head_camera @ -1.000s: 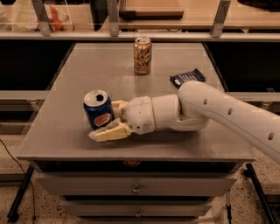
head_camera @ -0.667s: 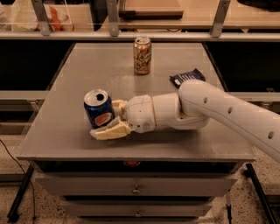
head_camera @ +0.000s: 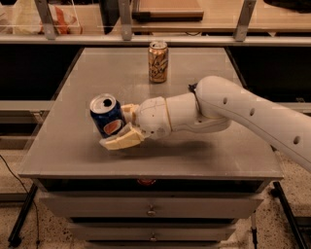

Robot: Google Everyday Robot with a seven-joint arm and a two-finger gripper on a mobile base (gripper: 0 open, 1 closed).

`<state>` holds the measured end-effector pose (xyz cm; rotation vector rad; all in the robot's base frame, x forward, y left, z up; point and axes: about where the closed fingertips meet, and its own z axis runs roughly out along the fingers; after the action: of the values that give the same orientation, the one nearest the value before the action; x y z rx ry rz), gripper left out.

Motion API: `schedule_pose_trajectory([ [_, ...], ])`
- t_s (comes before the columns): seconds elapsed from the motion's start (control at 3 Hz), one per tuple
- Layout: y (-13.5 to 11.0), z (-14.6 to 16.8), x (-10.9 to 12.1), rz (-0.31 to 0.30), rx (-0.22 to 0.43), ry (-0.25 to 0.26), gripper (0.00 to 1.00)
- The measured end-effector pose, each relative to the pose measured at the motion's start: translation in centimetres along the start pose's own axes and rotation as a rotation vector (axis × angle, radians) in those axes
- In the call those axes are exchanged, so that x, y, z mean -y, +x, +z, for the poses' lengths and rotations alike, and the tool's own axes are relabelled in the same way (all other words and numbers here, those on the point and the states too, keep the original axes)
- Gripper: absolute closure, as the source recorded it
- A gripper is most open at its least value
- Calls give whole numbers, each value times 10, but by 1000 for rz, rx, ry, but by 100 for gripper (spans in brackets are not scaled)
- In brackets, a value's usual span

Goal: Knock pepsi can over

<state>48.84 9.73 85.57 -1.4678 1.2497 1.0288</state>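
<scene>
A grey metal table [head_camera: 68, 151] fills most of the view, with a stack of drawers [head_camera: 204, 206] under its top. Behind it runs a long shelf rail [head_camera: 204, 40] with metal uprights, and a flat wooden board [head_camera: 167, 7] lies on the surface beyond.

The white robot arm [head_camera: 243, 109] comes in from the right edge of the picture and reaches low across the table's front half, ending in a rounded wrist near the middle. From that wrist the pincer [head_camera: 119, 127] points toward the left of the picture. Its cream fingers are closed on the can: one lies low in front [head_camera: 119, 141], close to the tabletop, and the other shows just behind the can's right shoulder, so the can sits between them. Both fingers press on it.

The pepsi can [head_camera: 108, 115] is just above the front left part of the table, held in the pincer. It is dark blue with the round logo facing the camera, and it is tilted – its silver top leans away from the wrist, toward the left of the picture. The low finger hides part of its base.

A tan-gold patterned can [head_camera: 158, 61] stands upright near the table's far edge, well apart from the arm and the blue can.

A thin black cable [head_camera: 19, 187] trails over the floor at the lower left – beside the table's leg.
</scene>
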Motion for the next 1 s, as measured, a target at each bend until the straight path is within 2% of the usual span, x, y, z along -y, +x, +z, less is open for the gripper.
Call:
schedule_pose_trajectory([
  [0.33,3,-1,15,-53,-132,-25,100],
  [0.67,4,-3,35,-124,-322,-42,100],
  [1.0,3,-5,50,-220,-504,-42,100],
])
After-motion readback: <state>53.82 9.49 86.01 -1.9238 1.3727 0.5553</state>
